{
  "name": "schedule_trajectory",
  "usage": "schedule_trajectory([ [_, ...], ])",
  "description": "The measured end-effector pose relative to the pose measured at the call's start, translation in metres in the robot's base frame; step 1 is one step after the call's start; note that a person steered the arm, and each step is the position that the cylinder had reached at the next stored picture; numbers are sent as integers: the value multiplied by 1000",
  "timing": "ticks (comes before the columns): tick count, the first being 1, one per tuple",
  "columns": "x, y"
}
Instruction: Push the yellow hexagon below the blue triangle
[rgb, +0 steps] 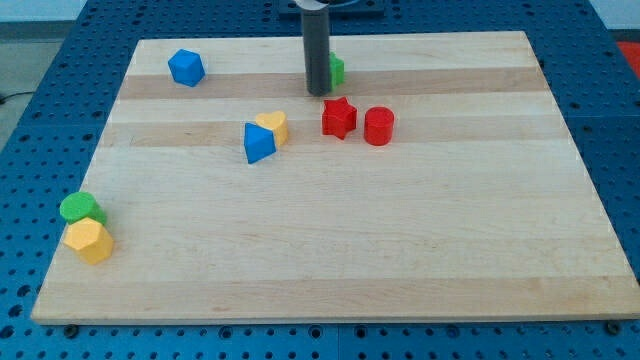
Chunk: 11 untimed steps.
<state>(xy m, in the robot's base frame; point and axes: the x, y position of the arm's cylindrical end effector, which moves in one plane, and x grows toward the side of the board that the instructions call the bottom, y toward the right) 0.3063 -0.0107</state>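
The yellow hexagon (90, 241) lies near the board's left edge, low in the view, touching a green round block (82, 208) just above it. The blue triangle (258, 143) sits left of the board's middle, upper half, touching a yellow heart (273, 125) at its upper right. My tip (318, 93) is at the view's top centre, to the upper right of the blue triangle and far from the yellow hexagon. It stands just left of a green block (336, 70) that the rod partly hides.
A blue hexagon-like block (186, 67) lies at the upper left. A red star (339, 117) and a red cylinder (379, 126) sit just below and right of my tip. The wooden board (400, 250) rests on a blue perforated table.
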Motion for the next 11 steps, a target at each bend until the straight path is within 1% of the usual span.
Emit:
schedule_trajectory([
  [1,-10,10],
  [3,-2,6],
  [4,9,-20],
  [5,9,-67],
  [7,33,-90],
  [8,40,-150],
  [9,68,-293],
  [11,72,-294],
])
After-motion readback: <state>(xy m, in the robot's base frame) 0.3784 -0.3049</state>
